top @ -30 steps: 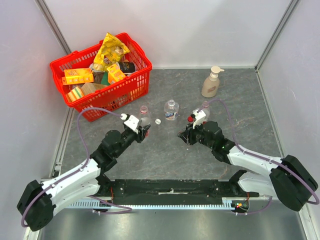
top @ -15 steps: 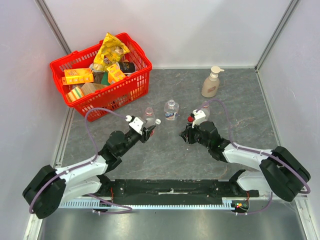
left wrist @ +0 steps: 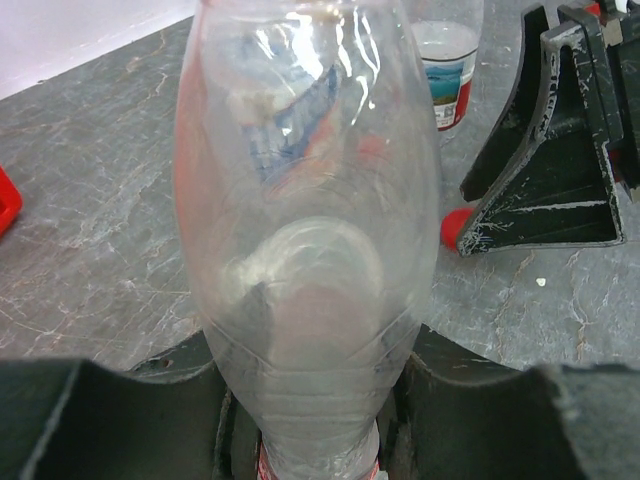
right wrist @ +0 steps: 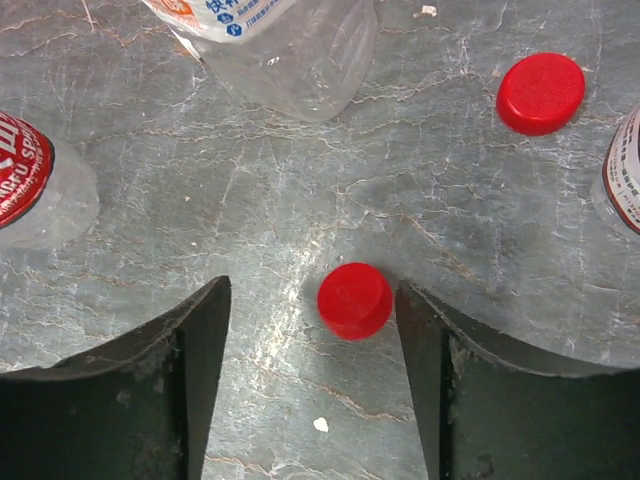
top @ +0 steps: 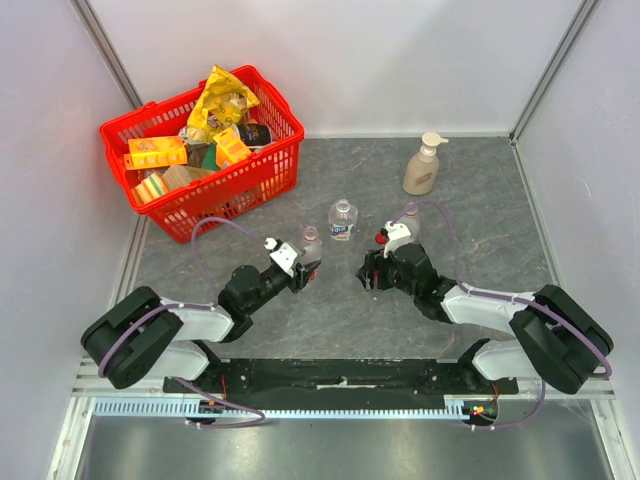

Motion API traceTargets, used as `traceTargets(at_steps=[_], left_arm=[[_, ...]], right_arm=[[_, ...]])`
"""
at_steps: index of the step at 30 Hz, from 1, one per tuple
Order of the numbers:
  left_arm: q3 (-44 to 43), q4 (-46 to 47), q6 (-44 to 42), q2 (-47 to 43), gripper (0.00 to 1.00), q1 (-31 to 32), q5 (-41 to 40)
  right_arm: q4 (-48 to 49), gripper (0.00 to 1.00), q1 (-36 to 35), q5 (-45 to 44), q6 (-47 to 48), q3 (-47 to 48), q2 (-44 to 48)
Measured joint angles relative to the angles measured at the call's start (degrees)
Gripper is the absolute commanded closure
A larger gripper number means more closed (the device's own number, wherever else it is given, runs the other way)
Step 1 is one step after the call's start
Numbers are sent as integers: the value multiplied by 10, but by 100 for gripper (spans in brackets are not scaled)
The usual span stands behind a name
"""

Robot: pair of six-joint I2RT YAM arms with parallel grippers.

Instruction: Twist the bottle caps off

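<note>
My left gripper [top: 303, 268] is shut on the lower body of a clear bottle [left wrist: 310, 200], which stands upright across the fingers [left wrist: 100, 420]. My right gripper [right wrist: 312, 300] is open, low over the table. A red cap [right wrist: 355, 299] lies on the table between its fingers, close to the right finger [right wrist: 440, 380] and loose from both. A second red cap [right wrist: 541, 93] lies farther out. A second bottle [top: 343, 220] stands mid-table without a cap, and a third bottle [top: 408, 218] stands just behind my right wrist, partly hidden.
A red basket [top: 270, 165] full of groceries stands at the back left. A beige pump soap bottle [top: 424, 165] stands at the back right. White walls close the table on three sides.
My right gripper has opened and let go of the red cap, which now lies on the table. My left arm has carried its bottle to the right, nearer the middle.
</note>
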State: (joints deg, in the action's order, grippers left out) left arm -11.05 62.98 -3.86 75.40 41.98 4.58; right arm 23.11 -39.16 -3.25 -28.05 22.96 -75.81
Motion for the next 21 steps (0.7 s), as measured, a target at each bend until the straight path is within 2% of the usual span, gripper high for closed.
traceTargets(at_steps=[4, 10, 12, 18, 21], left_arm=[[6, 47, 2, 36, 95, 0, 6], [15, 83, 8, 58, 90, 0, 16], [17, 92, 11, 62, 79, 0, 18], [20, 95, 13, 67, 64, 0, 20], [21, 94, 13, 68, 51, 0, 20]], right_arm=[[-1, 10, 0, -3, 0, 0, 0], [-3, 7, 0, -3, 2, 0, 0], [-5, 7, 0, -3, 2, 0, 0], [-8, 6, 0, -3, 2, 0, 8], [-9, 6, 0, -3, 2, 0, 8]])
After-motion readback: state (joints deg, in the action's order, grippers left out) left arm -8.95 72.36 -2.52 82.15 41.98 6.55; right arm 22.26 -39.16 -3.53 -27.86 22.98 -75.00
